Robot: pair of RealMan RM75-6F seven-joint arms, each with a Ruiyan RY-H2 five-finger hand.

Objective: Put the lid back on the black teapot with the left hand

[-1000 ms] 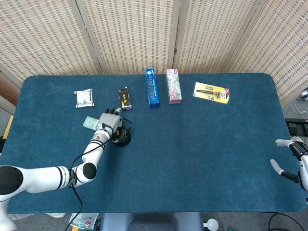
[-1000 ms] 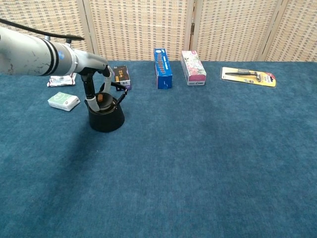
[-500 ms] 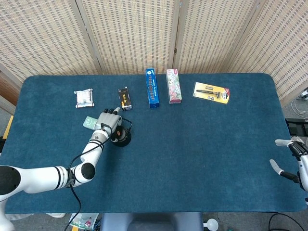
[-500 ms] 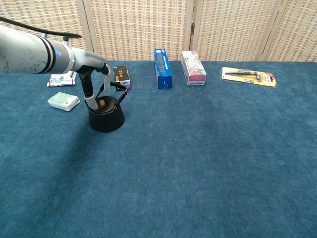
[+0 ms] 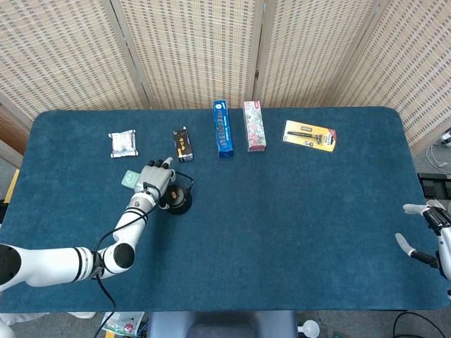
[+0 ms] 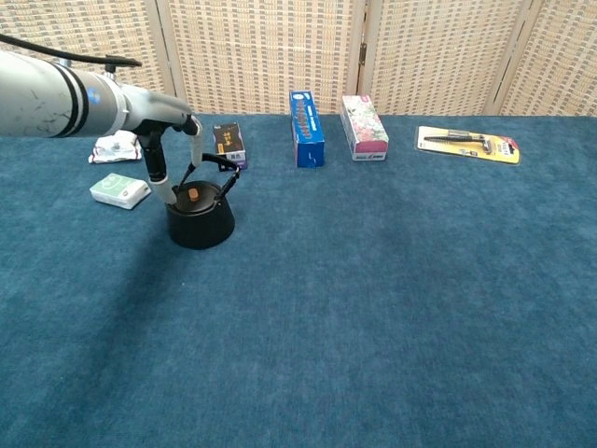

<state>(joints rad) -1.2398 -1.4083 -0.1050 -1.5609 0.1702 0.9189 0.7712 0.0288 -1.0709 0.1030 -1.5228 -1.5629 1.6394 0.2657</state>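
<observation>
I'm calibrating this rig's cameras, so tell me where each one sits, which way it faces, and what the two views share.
Head view: high above the near edge, looking steeply down on the whole blue table; shows the left arm, left hand and right hand.
Chest view: low at the near edge, facing across the table toward the wicker screen; shows the left arm and fingers.
Shared: black teapot, its lid, blue box.

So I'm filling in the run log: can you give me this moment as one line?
lid: on black teapot | left hand: open, fingers beside teapot | right hand: idle at table edge
</observation>
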